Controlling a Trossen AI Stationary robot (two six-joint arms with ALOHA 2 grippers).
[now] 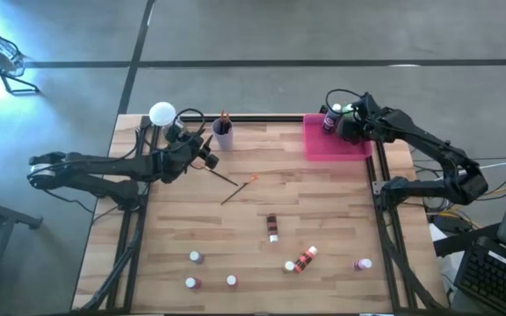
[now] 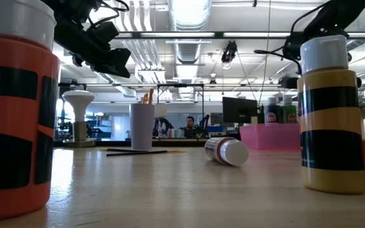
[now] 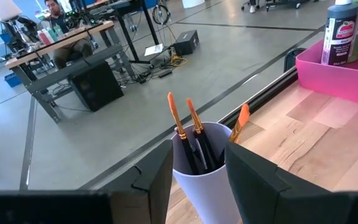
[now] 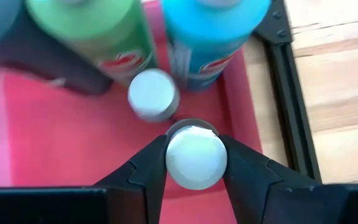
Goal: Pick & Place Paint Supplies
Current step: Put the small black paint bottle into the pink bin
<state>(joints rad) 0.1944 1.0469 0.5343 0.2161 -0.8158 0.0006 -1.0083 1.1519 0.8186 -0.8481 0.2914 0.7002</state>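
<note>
While several small white-capped paint bottles are left scattered along the near part of the wooden table (image 1: 323, 202), one is seen lying on its side (image 1: 304, 259) beside an upright one (image 1: 289, 266), with others standing at the near left (image 1: 196, 257) and near right (image 1: 363, 263), and a dark bottle (image 1: 272, 227) is found nearer the table's middle. In the low view, an orange black-striped bottle (image 2: 14, 107) and a yellow black-striped bottle (image 2: 331, 114) are shown closest, and a toppled bottle (image 2: 227, 151) is seen behind them. Farther back, two thin brushes (image 1: 233, 183) are laid close together on the wood. Beyond them, the left gripper (image 1: 207, 151) is held just beside the lilac cup (image 3: 201, 165), its fingers higher than the cup and not touching it. Orange-bristled brushes (image 3: 185, 124) are stood upright in the cup. At the far right, the right gripper (image 4: 194, 163) is held over the pink tray (image 4: 55, 124), and a white-capped bottle (image 4: 196, 155) is pinched between its fingers. Just past it in the tray, another small white-capped bottle (image 4: 153, 94) is stood, and behind that a green bottle (image 4: 95, 34) and a blue bottle (image 4: 213, 31) are set side by side.
</note>
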